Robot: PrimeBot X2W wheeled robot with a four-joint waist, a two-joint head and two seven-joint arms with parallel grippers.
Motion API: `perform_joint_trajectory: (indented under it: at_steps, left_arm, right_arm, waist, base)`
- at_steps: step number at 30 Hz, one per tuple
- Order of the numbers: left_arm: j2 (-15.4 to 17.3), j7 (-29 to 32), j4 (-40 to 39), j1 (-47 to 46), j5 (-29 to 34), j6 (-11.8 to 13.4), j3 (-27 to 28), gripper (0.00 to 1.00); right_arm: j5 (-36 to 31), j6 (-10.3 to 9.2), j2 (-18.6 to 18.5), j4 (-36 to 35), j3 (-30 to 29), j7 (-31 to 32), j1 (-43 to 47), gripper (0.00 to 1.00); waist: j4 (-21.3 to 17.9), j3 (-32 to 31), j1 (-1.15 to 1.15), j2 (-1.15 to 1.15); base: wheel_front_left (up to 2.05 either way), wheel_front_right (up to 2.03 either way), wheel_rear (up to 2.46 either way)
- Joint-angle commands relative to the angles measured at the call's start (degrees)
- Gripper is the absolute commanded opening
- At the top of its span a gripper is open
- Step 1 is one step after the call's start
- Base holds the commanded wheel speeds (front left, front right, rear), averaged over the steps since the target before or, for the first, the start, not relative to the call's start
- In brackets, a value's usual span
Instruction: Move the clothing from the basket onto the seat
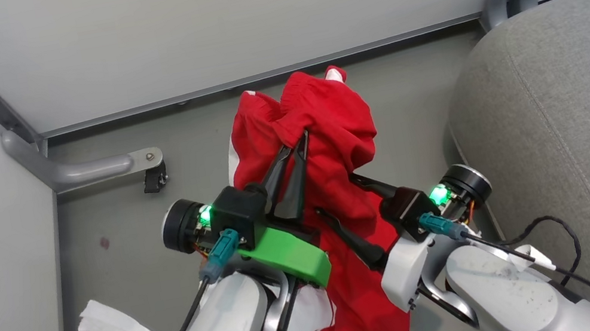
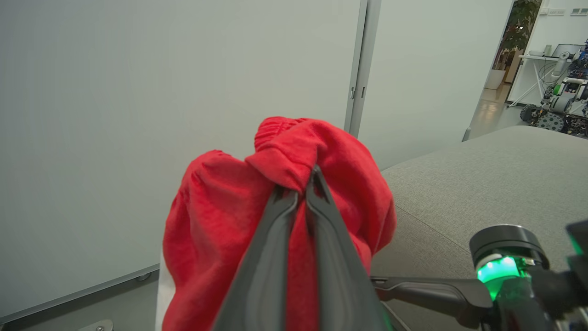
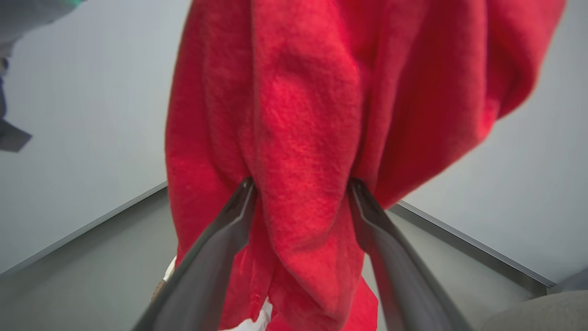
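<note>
Red clothing [image 1: 324, 124] with white trim hangs bunched in the air over the grey floor [image 1: 118, 263]. It is in front of the pale wall panels and to the left of the grey seat [image 1: 579, 127], apart from it. The left gripper [image 1: 300, 141] has its jaws pressed together on a gathered fold at the top of the garment. The right gripper [image 3: 302, 184] sits lower with its jaws spread wide, and a hanging fold lies between its two fingers.
</note>
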Motion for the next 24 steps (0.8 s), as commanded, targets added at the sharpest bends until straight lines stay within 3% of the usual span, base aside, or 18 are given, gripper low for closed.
perform_joint_trajectory:
  at_steps: [1, 2, 3, 4, 5, 17, 23, 24]
  left_arm:
    - [0.11, -0.05, -0.44, -1.08, -0.85, 0.33, -0.58, 0.00]
    - [0.11, -0.05, -0.48, -1.15, -1.12, 0.47, -1.05, 0.00]
    - [0.10, -0.05, -0.55, -1.26, -1.32, 0.63, -1.56, 0.00]
    - [0.10, -0.05, -0.57, -1.34, -1.49, 0.70, -1.90, 0.00]
    - [0.10, -0.05, -0.67, -1.36, -1.77, 0.92, -2.27, 0.00]
    - [0.09, -0.06, 0.22, -0.10, -1.91, 1.98, -0.91, 0.00]
    - [0.11, -0.07, 1.07, 1.22, -0.31, 1.81, 0.63, 0.00]
    - [0.11, -0.07, 1.14, 1.41, -0.07, 1.71, 0.98, 0.04]
  right_arm:
    - [0.10, -0.06, -0.23, 0.75, -0.41, -0.28, -0.54, 1.00]
    - [0.31, -0.06, -0.24, 1.06, -0.68, -0.28, -0.63, 0.85]
    - [0.31, -0.06, -0.23, 1.65, -0.74, -0.28, -0.61, 0.44]
    - [0.14, -0.06, -0.21, 2.34, -0.44, -0.28, -0.56, 0.16]
    - [-0.21, -0.06, -0.23, 3.16, -0.30, -0.28, -0.47, 0.00]
    - [2.13, -0.06, -0.33, 7.44, -3.75, -0.16, 5.11, 0.00]
    - [2.20, -0.06, -0.34, 3.21, -8.13, -0.16, 8.06, 0.00]
    - [2.31, -0.06, -0.31, 1.93, -8.92, -0.16, 8.48, 0.00]
  waist:
    - [1.17, 0.21, 0.00, 0.00]
    - [1.38, 0.18, 0.00, 0.00]
    - [1.66, 0.12, 0.00, 0.00]
    - [1.82, 0.05, 0.00, 0.00]
    - [1.99, -0.08, 0.00, 0.00]
    - [1.27, -0.61, 0.00, 0.00]
    - [-0.26, -1.06, 0.00, 0.00]
    - [-0.53, -1.12, 0.00, 0.00]
  base:
    - [0.00, 0.00, 0.00]
    - [0.00, 0.00, 0.00]
    - [0.00, 0.00, 0.00]
    - [0.00, 0.00, 0.00]
    - [0.00, 0.00, 0.00]
    - [0.00, 0.00, 0.00]
    - [0.00, 0.00, 0.00]
    - [0.00, 0.00, 0.00]
